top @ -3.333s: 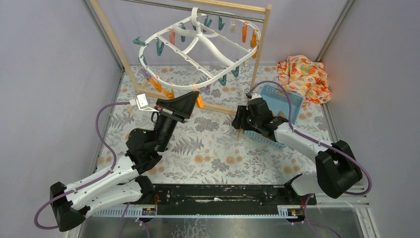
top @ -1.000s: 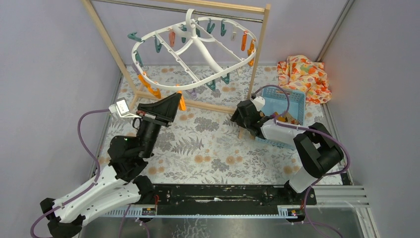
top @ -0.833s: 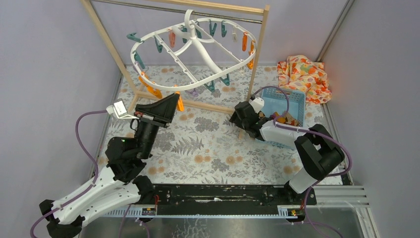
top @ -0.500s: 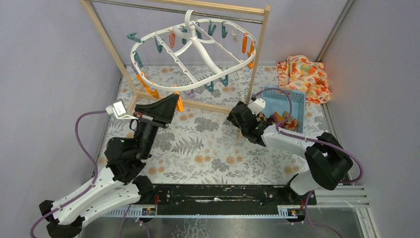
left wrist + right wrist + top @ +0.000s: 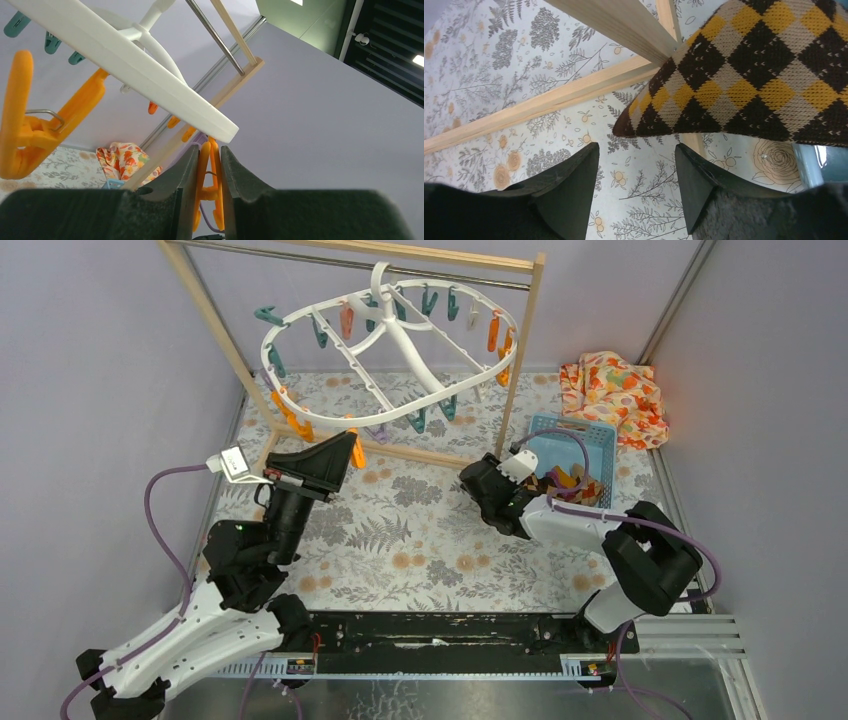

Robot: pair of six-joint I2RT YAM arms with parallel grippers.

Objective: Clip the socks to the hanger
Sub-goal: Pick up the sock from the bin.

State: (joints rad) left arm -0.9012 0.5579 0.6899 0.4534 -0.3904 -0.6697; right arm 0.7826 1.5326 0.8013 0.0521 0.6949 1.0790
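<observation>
The white oval hanger [image 5: 405,340] hangs tilted from the metal rod, with teal, orange and purple pegs around its rim. My left gripper [image 5: 345,452] is raised under the rim's near left side and is shut on an orange peg [image 5: 209,185]. In the left wrist view the hanger rim [image 5: 125,65] runs just above the left gripper [image 5: 210,155]. The socks [image 5: 562,482] lie bunched in the blue basket. My right gripper [image 5: 482,490] is low beside the basket, open and holding nothing. The dark brown checked sock [image 5: 749,75] lies just beyond the right gripper [image 5: 636,155], apart from it.
The wooden rack [image 5: 520,350] stands across the back, and its base rail [image 5: 554,97] lies close ahead of the right gripper. The blue basket [image 5: 575,435] sits at the right. An orange floral cloth [image 5: 615,395] lies in the back right corner. A floral mat covers the table.
The left gripper has shifted slightly left with the peg, and the hanger swung with it. The right gripper has turned beside the basket, uncovering more of the socks.
</observation>
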